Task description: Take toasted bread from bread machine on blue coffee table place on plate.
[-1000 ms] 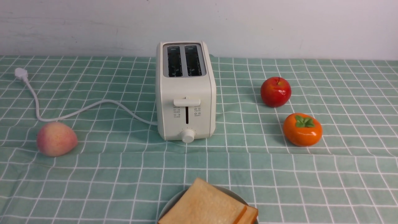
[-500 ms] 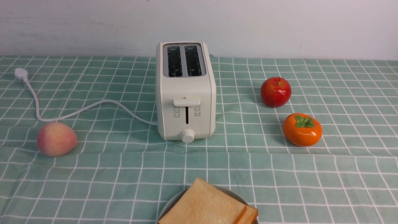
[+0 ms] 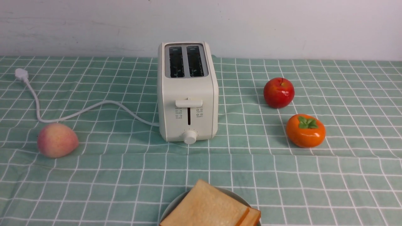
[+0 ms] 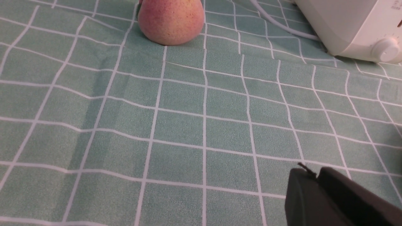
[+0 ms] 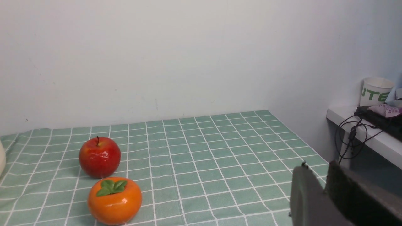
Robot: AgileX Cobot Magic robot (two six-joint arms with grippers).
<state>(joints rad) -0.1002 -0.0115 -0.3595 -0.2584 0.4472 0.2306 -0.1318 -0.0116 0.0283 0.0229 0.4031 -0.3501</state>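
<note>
Two toast slices [image 3: 209,207] lie flat on the plate [image 3: 168,211], nearest the robot, midway between both arms; toaster [image 3: 187,91] slots empty. Left tool [image 4: 317,179] and right tool [image 5: 325,182] look nearly clenched, holding nothing.

peach [image 3: 57,140] – L side, alone | red apple [image 3: 278,92] – R side, further back | persimmon [image 3: 305,130] – just in front of apple, apart | paper cup [image 5: 375,91] – on white shelf [image 5: 370,135], far R
</note>
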